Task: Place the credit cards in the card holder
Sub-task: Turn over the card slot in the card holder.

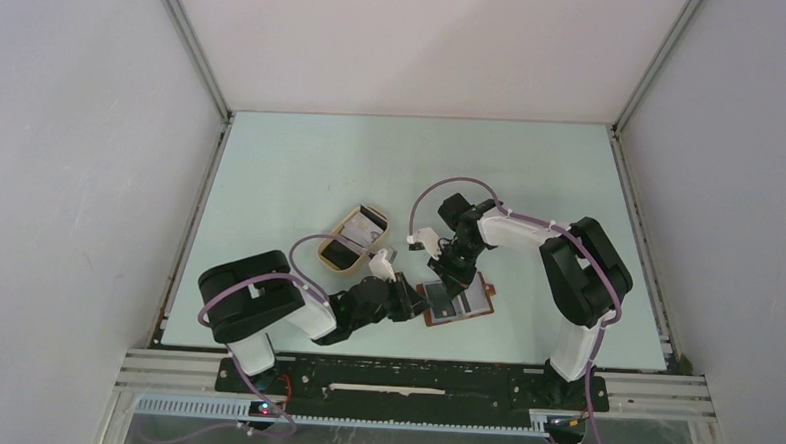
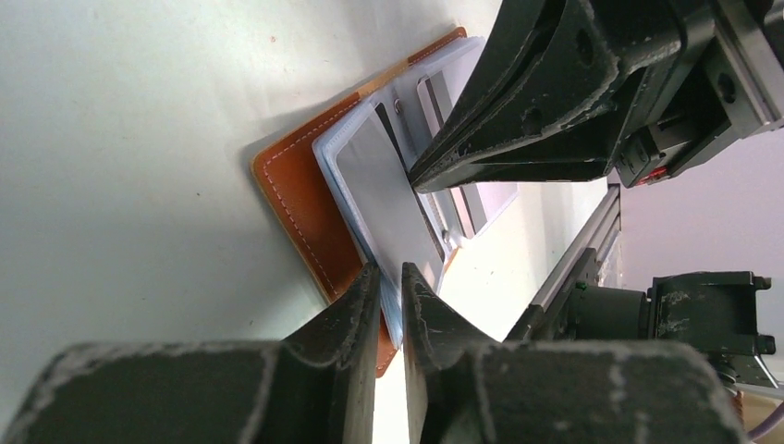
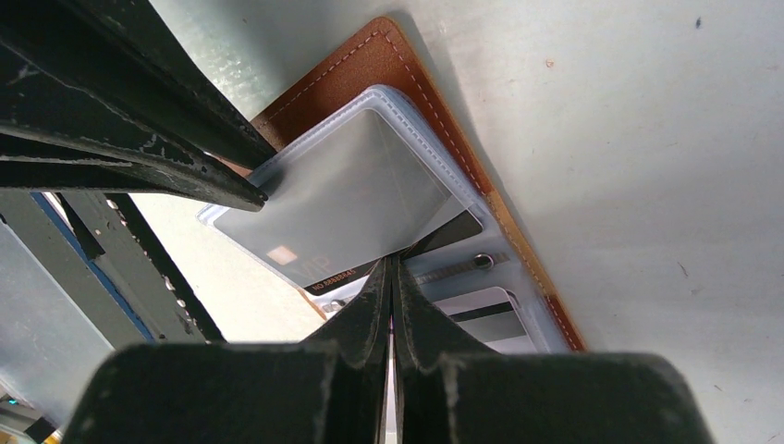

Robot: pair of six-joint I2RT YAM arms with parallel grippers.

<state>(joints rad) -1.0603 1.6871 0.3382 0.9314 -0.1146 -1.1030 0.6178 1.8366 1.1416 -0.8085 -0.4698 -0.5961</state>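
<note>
**A:** We start at the left jaws. How do they stand?

**B:** Narrow. In the left wrist view the edge of the clear sleeve (image 3: 430, 153) runs in between their tips, so we take it as pinched. The grey card (image 3: 351, 185) lies flat in that sleeve.

**A:** And the right jaws?

**B:** Pressed together with nothing between them. Their joined tip bears down at the grey card's edge, near the fold of the card holder (image 3: 370, 65), just beside a small metal stud (image 3: 481, 261).

**A:** Can we read any writing?

**B:** Very little. The grey card has a line of small print along a dark strip, a pale square mark and a faint letter, all too small for us to read with certainty. We see no brand on the brown leather, only pale stitching along its border.

**A:** What else is in the holder?

**B:** A second card (image 3: 481, 314) with a dark stripe sits in a slot on the other leaf.

**A:** Where is the holder in the scene?

**B:** It lies open and flat on the pale surface (image 1: 301, 168), close to the near edge, about midway between the two arms.

**A:** And farther out?

**B:** To the left and a little farther away is a tan tray (image 1: 337, 230). It holds a whitish card (image 1: 371, 221) and a dark card (image 1: 339, 252).
</note>
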